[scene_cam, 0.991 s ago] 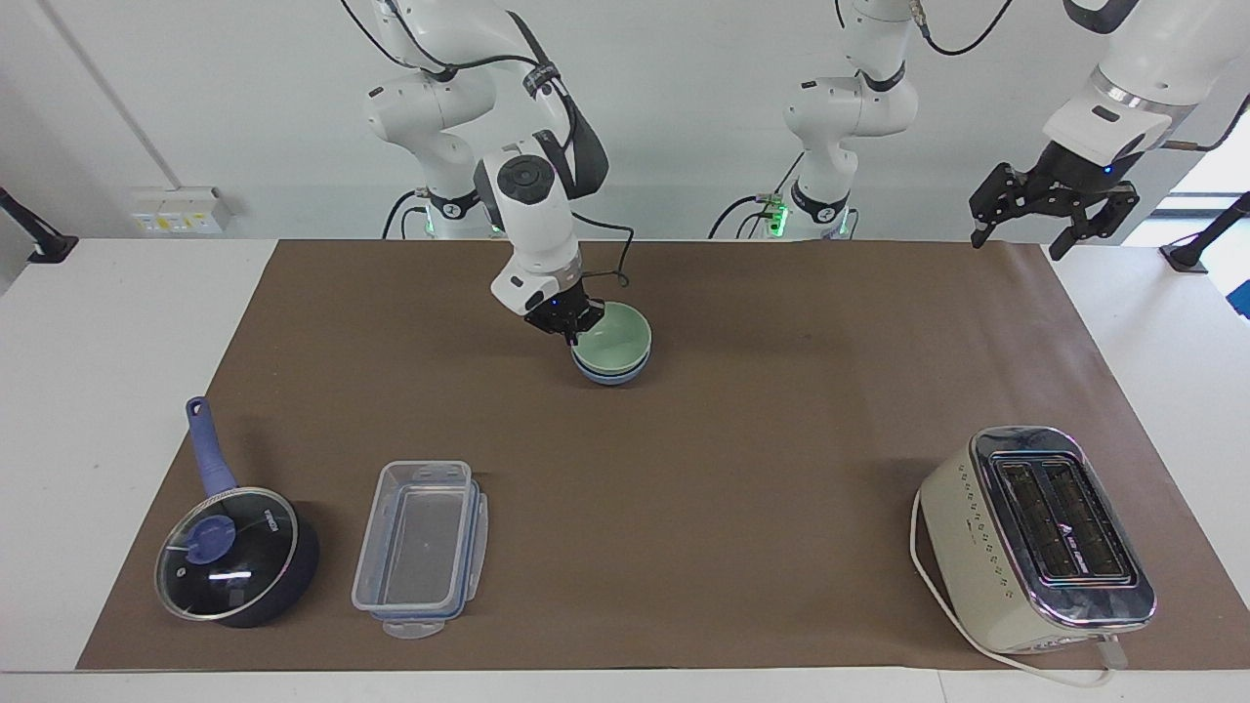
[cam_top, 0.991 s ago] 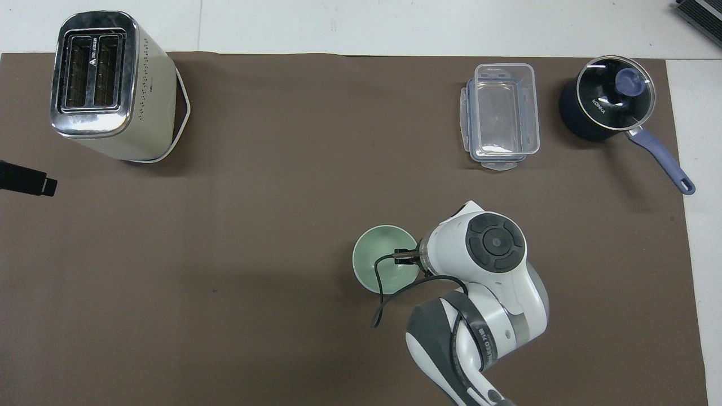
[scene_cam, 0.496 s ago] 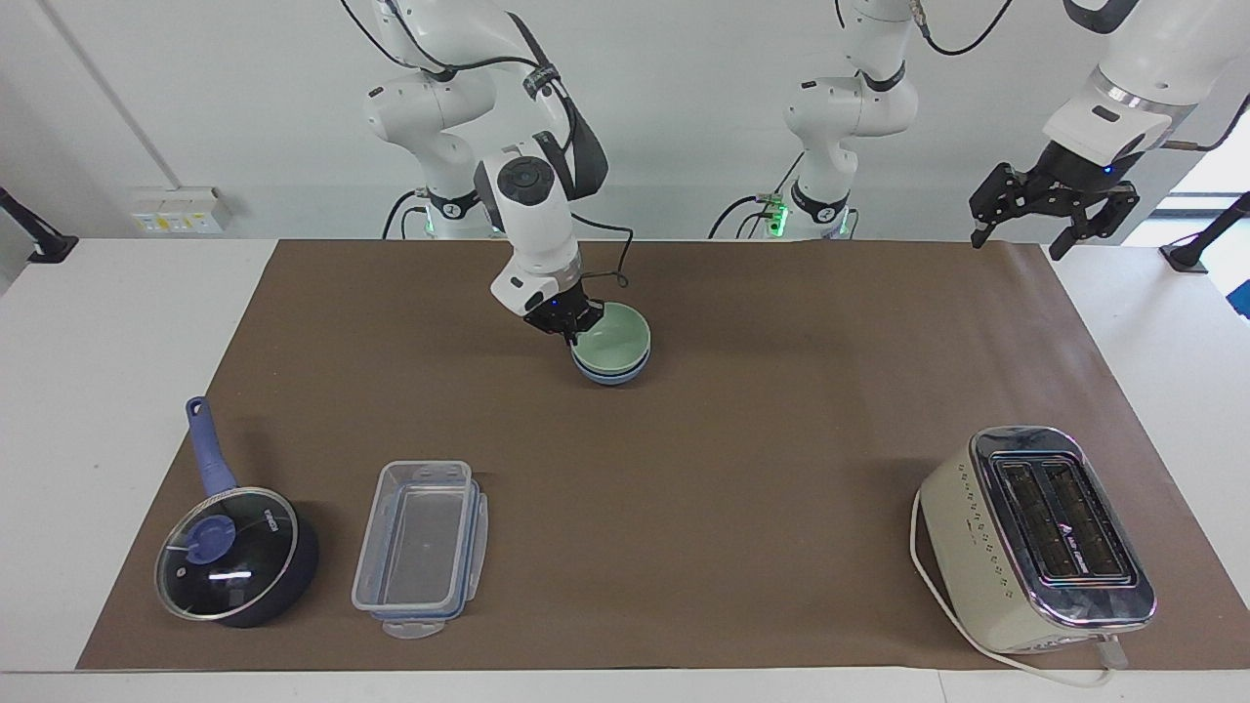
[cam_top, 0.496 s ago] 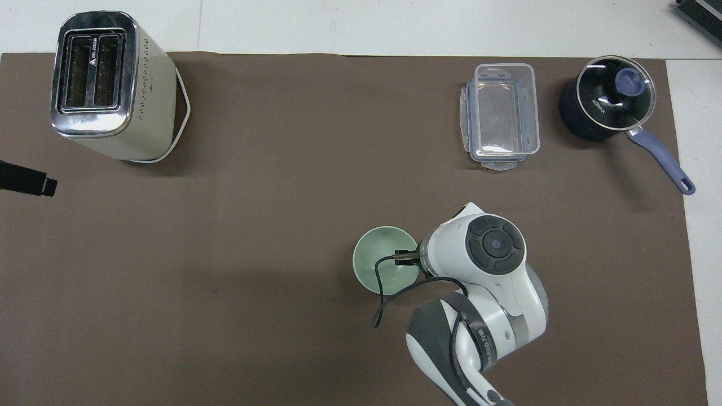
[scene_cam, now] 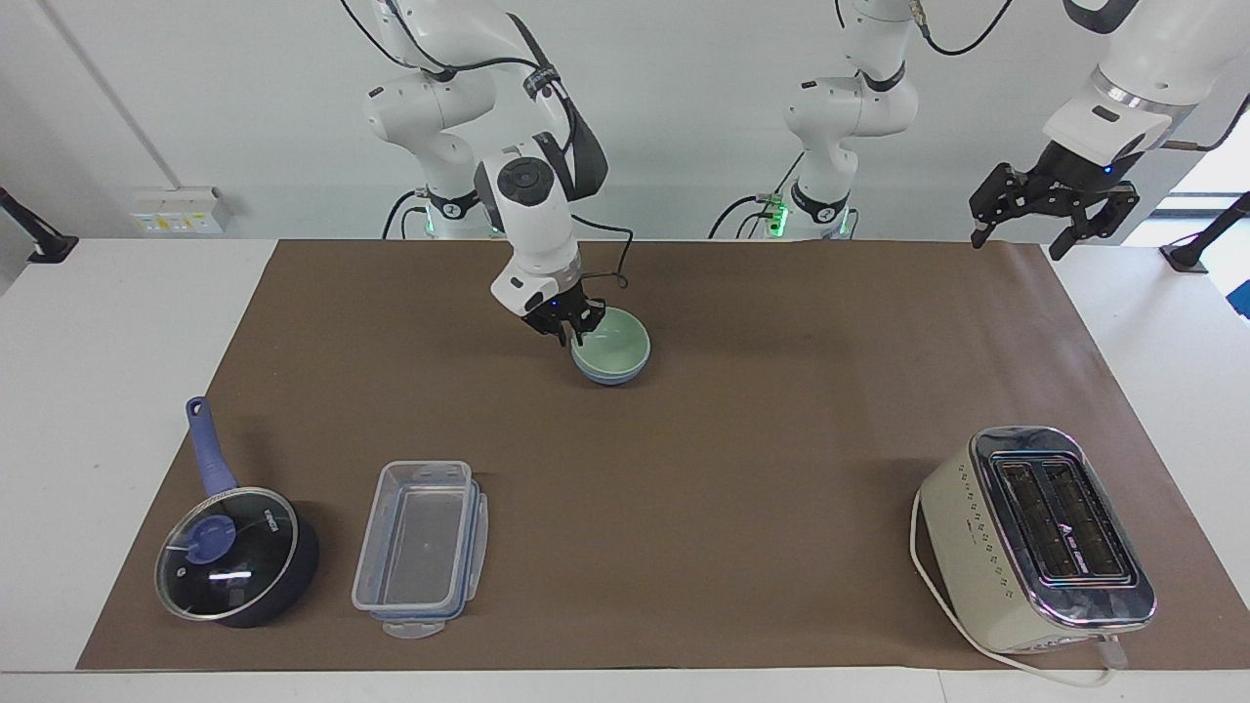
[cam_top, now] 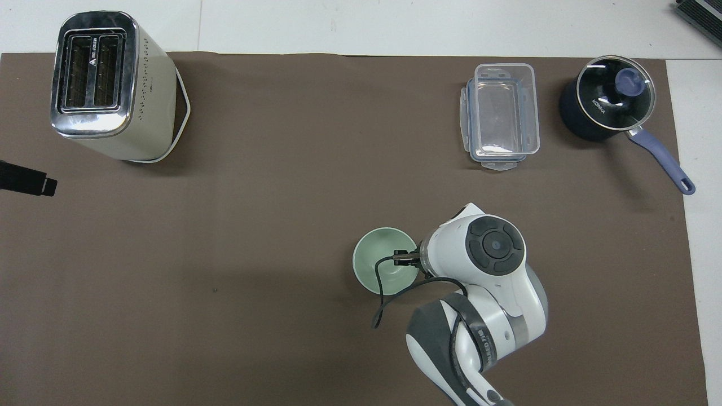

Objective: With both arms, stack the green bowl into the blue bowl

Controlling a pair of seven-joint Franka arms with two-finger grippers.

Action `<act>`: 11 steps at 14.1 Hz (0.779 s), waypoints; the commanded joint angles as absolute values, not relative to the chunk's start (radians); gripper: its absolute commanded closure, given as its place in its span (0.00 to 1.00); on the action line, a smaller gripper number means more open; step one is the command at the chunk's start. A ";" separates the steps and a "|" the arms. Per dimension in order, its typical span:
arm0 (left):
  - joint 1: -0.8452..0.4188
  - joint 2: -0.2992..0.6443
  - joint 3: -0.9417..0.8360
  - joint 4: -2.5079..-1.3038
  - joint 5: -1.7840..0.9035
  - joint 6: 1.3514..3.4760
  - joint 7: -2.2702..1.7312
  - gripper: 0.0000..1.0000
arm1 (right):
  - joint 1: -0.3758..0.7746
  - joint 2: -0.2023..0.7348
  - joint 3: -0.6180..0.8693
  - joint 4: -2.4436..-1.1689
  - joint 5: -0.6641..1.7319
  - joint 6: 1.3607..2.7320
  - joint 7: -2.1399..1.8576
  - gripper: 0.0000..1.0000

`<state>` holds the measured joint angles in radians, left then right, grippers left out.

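Beside your right gripper's [scene_cam: 571, 327] parted fingers, the green bowl [scene_cam: 612, 349] sits upright, nested in the blue bowl [scene_cam: 607, 376]; left gripper's [scene_cam: 1053, 210] fingers wide.

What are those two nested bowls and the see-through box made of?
The green bowl and the blue bowl under it look like matte plastic or glazed ceramic: smooth, plain, no glare. The box looks like clear glossy plastic, since the mat shows through it.
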<state>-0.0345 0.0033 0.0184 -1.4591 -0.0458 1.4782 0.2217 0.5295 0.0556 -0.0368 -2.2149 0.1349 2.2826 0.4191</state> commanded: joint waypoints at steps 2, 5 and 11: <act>-0.028 -0.014 0.015 -1.473 -0.051 1.466 0.213 0.00 | 0.520 0.051 -0.041 -2.175 0.149 2.301 0.428 0.00; -0.028 -0.014 0.015 -1.473 -0.051 1.466 0.213 0.00 | 0.465 0.031 -0.049 -2.106 0.127 2.238 0.426 0.00; -0.028 -0.014 0.015 -1.473 -0.051 1.466 0.213 0.00 | 0.327 0.005 -0.052 -1.892 0.020 1.955 0.408 0.00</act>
<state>-0.0345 0.0033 0.0184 -1.4591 -0.0458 1.4782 0.2217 0.3679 0.0190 -0.0573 -1.9579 0.0391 2.0512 0.4189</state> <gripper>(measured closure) 0.000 0.000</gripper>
